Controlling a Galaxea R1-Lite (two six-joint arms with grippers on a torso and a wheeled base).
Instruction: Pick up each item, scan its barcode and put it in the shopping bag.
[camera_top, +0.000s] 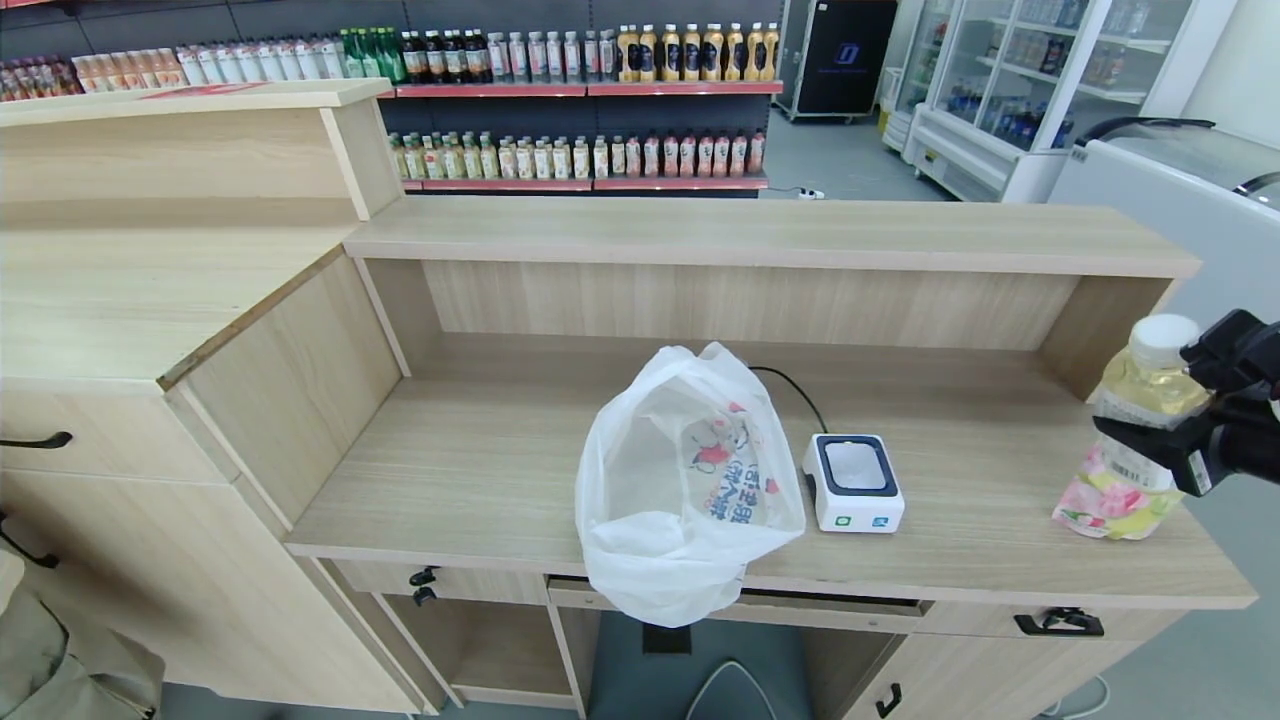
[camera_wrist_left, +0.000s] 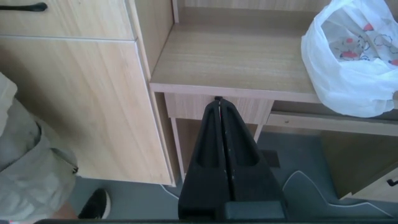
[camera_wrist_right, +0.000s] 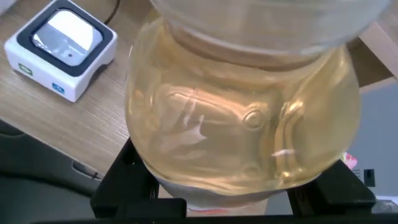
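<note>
One bottle (camera_top: 1140, 400): clear, pale yellow drink, white cap, floral label. It is held slightly tilted at the right end of the counter (camera_top: 480, 470), well apart from the scanner (camera_top: 853, 482); whether its base touches the wood cannot be told.
Right gripper (camera_top: 1180, 420): fingers clamped around the bottle's middle.
One shopping bag (camera_top: 680, 480): white plastic, mouth open upward, at the counter's front edge, its bottom hanging over.
Scanner: white, window facing up, just right of the bag.
Left gripper (camera_wrist_left: 222, 143): fingers pressed together, nothing held, low before the counter's left front.
</note>
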